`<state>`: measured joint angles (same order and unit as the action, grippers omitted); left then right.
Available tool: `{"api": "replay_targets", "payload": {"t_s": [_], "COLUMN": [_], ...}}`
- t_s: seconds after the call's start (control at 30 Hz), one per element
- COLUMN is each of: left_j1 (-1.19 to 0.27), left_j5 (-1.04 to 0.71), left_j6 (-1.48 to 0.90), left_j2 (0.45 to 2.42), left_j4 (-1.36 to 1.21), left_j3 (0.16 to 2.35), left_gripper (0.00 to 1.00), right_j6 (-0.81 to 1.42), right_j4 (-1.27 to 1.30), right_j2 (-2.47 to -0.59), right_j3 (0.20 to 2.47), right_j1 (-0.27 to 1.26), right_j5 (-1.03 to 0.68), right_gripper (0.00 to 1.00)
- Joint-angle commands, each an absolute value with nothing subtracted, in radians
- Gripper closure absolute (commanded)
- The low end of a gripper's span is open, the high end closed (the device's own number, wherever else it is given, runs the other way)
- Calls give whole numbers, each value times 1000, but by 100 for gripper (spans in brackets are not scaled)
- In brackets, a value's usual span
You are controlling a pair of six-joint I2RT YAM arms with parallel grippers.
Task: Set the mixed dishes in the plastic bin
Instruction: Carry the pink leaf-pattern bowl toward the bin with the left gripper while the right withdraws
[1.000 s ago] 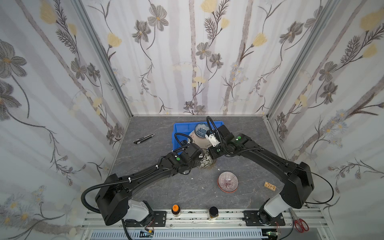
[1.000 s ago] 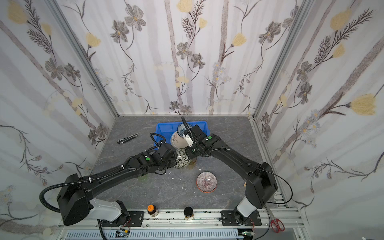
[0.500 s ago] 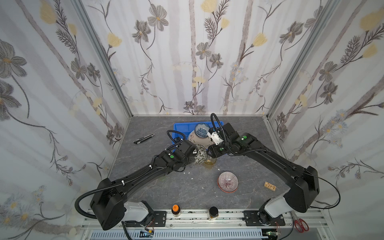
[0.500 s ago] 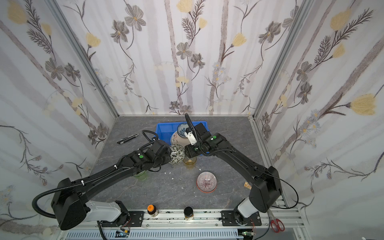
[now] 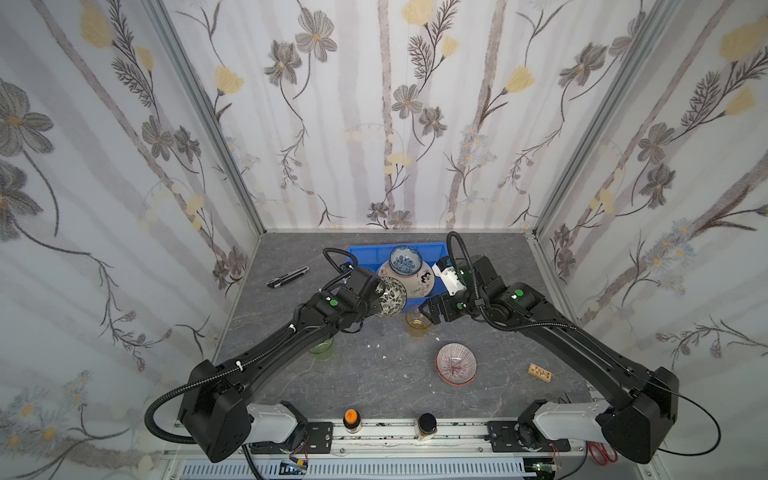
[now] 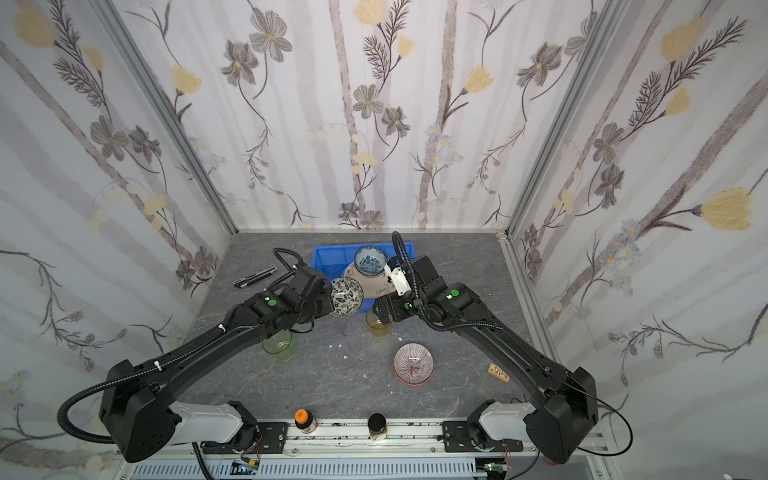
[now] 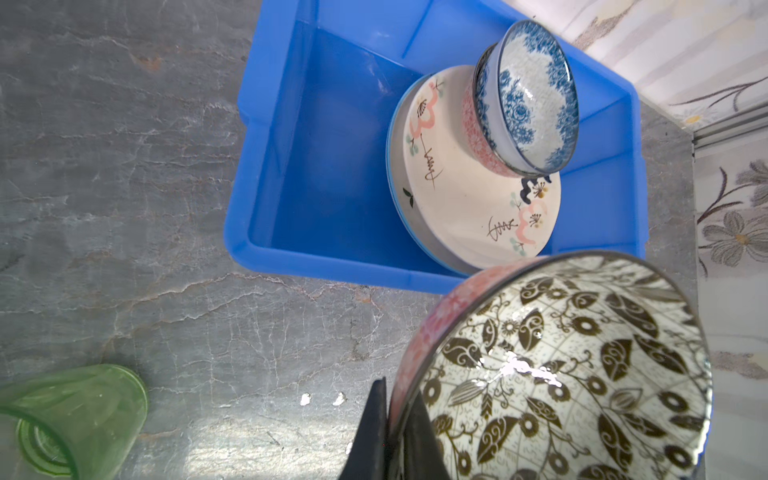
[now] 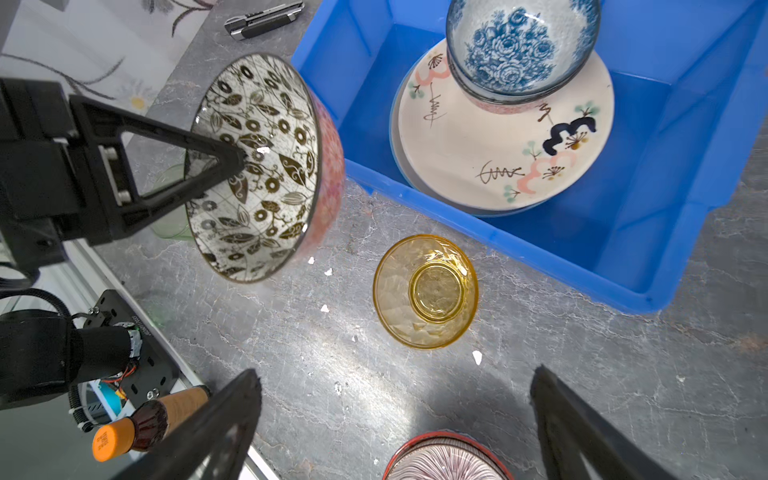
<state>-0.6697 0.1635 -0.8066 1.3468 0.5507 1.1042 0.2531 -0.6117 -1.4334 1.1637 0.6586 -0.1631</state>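
My left gripper is shut on the rim of the black-white leaf bowl, holding it tilted just off the near-left edge of the blue plastic bin. Inside the bin a blue floral bowl rests on a cream plate. My right gripper is wide open and empty above the table. The amber tumbler stands just beyond its fingertips, in front of the bin. The red-striped bowl sits nearer the front. A green tumbler stands partly under the left arm.
A black pen-like tool lies left of the bin. Two small jars, orange-lidded and black-lidded, stand at the front rail. A small wooden block lies at the right. White crumbs dot the grey table.
My right gripper has gone from shut to wide open beside the amber tumbler. The left gripper has carried the leaf bowl a little toward the bin.
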Motion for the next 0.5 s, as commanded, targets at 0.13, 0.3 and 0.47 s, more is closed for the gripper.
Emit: {"api": "replay_targets", "payload": {"t_s": [0.13,0.3,0.47], "left_j1": [-623,-598,-580], "left_j5": [169,154,139], "left_j6": [-694,-638,-589], "left_j2": [1430,1538,1652], "left_j4": [518,518,518], "left_j3": [1229,1336,1447], "left_gripper": [100,100,100], "right_j6": [333,369,397], "right_j4": [-517,-486,-426], "right_j2": [-1330,-1243,-1138], "right_j3": [1067,986,892], "right_j1": [639,626,624], "right_j5": [-101,-74,-62], "right_gripper": [0,0,0]}}
